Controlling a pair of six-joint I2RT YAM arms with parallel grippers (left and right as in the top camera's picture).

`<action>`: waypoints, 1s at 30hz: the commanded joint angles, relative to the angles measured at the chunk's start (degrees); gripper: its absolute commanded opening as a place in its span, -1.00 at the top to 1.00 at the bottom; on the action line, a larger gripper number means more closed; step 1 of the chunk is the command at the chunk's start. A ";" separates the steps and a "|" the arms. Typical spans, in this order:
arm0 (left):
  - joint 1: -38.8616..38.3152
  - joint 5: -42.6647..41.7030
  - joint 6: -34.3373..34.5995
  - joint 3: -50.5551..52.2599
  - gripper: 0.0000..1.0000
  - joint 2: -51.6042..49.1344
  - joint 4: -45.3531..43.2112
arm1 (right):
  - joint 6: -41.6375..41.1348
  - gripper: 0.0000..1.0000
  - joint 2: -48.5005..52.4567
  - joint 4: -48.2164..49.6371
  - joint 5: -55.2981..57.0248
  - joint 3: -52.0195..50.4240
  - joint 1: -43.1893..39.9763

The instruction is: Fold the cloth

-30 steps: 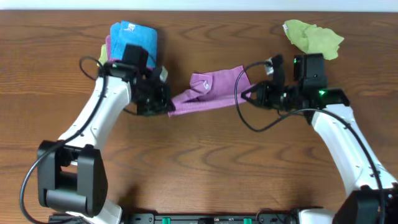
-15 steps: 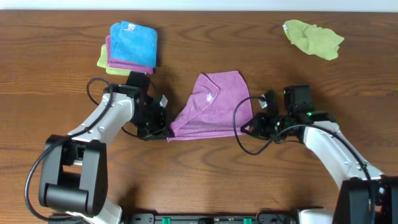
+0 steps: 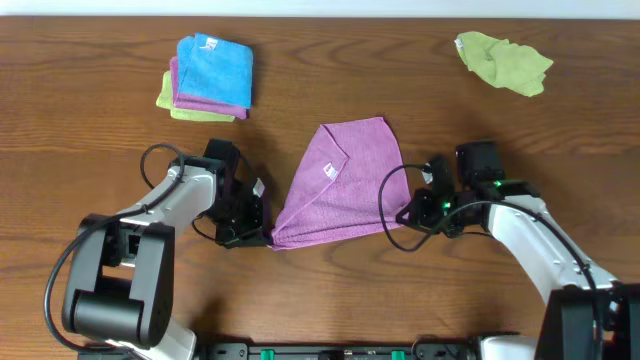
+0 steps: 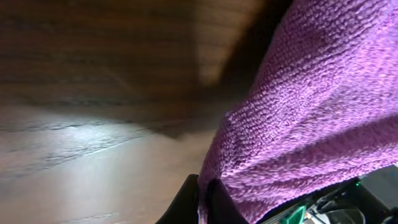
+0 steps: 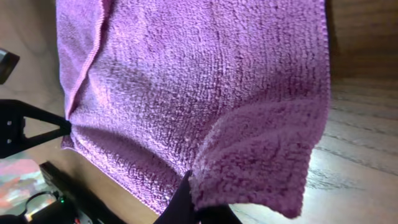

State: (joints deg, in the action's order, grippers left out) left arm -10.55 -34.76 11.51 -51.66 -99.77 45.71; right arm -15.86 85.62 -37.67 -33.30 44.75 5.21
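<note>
The purple cloth lies spread on the wooden table, its left side folded over so the small white tag faces up. My left gripper is shut on the cloth's near-left corner, and in the left wrist view the cloth runs down between the two black fingers of that gripper. My right gripper is shut on the near-right corner. In the right wrist view that corner of the cloth curls over the right gripper, low over the table.
A stack of folded cloths with a blue one on top sits at the back left. A crumpled lime-green cloth lies at the back right. The left gripper's black fingers show at the left of the right wrist view.
Both grippers have moved toward the table's front edge with the cloth's corners in them. The cloth, bunched between them before, now lies drawn out flat behind them.
</note>
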 commanded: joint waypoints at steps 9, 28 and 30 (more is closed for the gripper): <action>1.20 8.33 -1.68 0.76 0.73 5.46 1.73 | 1.36 -0.12 -12.13 -0.94 5.57 -0.15 -1.01; 1.20 7.63 -1.62 0.37 -0.24 16.15 3.45 | -10.27 -0.05 -5.57 23.80 2.21 -0.15 9.01; 1.20 6.29 -0.90 0.37 -0.24 16.81 3.39 | -13.42 -0.04 -0.76 29.77 2.21 -0.15 10.86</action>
State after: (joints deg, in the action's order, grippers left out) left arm -9.54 -26.61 10.46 -51.11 -84.36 48.99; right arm -23.29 80.23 -10.96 -30.57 44.69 13.87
